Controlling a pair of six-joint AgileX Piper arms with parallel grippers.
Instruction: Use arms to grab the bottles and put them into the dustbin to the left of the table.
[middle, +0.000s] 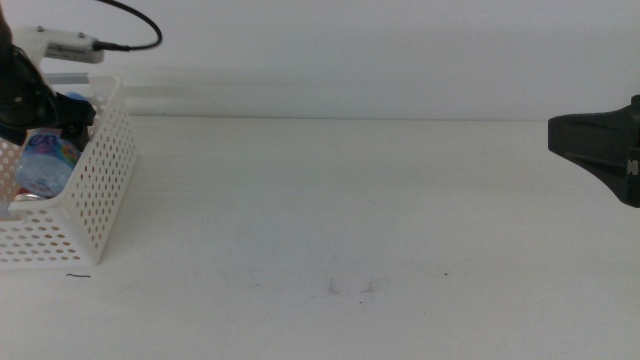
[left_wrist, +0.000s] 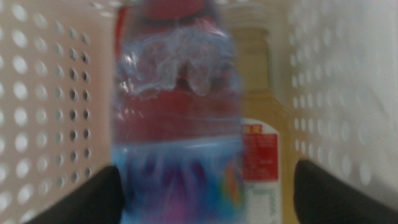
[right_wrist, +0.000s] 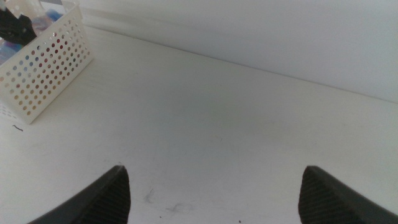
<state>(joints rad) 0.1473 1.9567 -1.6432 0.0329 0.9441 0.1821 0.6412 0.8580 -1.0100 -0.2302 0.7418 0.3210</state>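
Inside dustbin (middle: 105, 180): bottles (left_wrist: 177, 118), left gripper (left_wrist: 205, 186).

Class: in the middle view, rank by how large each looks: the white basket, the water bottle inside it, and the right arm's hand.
1. White basket
2. Right hand
3. Water bottle, partly hidden by the basket wall and left hand, so its rank is unsure.

Desk (middle: 330, 200): large, plain white, flat, fills most of middle view. Faint dark scuff marks (middle: 352, 287) toward 6 o'clock; short dark mark (middle: 77, 276) toward 8 o'clock, just beside basket corner. White perforated dustbin (middle: 100, 190) stands directly on desk at 9 o'clock edge, upright. Rest of desk surface bare white. In right wrist view dustbin (right_wrist: 43, 78) sits at desk's far corner.
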